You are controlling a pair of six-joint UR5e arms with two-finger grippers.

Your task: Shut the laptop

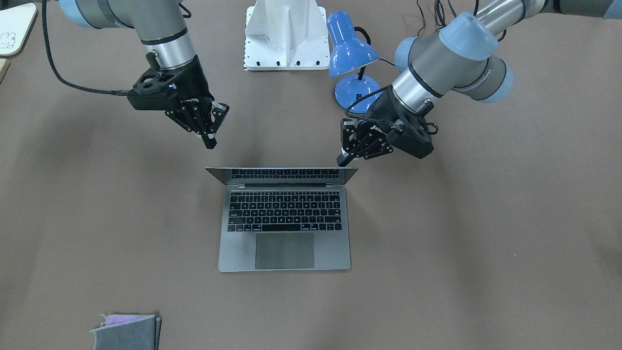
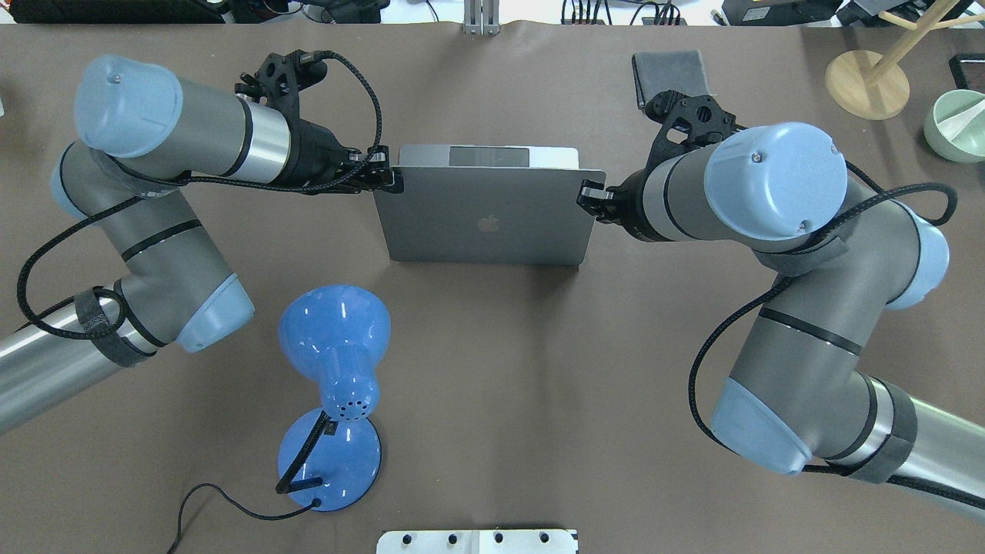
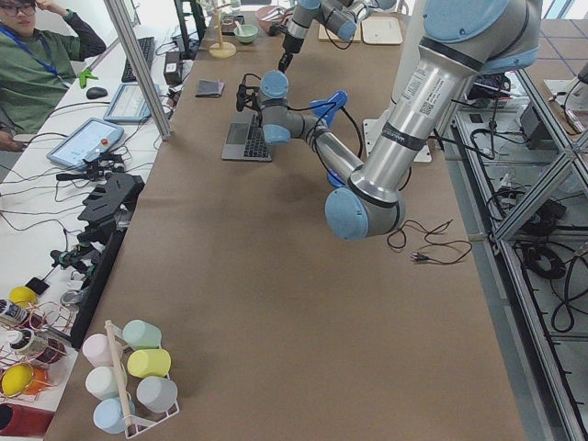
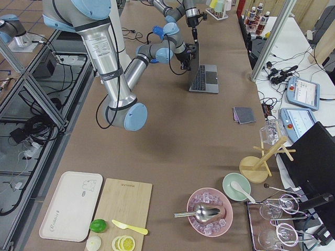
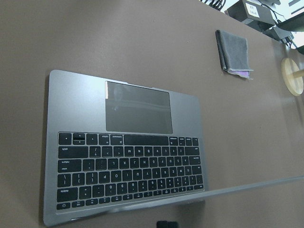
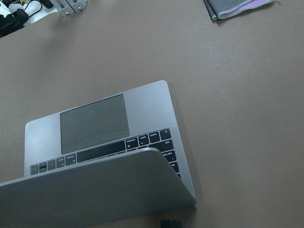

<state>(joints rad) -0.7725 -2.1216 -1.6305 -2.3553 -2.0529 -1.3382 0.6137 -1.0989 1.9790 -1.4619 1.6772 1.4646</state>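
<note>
Grey metal, thin and stiff: the laptop (image 1: 284, 243) is judged light, smooth-skinned, and fragile at hinge and screen. Left gripper (image 1: 343, 159) and right gripper (image 1: 210, 141) are shown pinched closed, empty. The half-raised lid (image 2: 485, 223) stands between them, corners just beside each. The top edge should be pushed evenly, not gripped.

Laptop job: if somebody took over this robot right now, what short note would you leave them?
Left gripper: jaws shut, holding nothing, tip at one top corner of the lid; contact unclear.
Right gripper: jaws shut, holding nothing, close behind the other top corner.
Laptop: mid-table, open, lid raised.
Done: both grippers are at the lid.
Left: push the lid down until it shuts.
</note>
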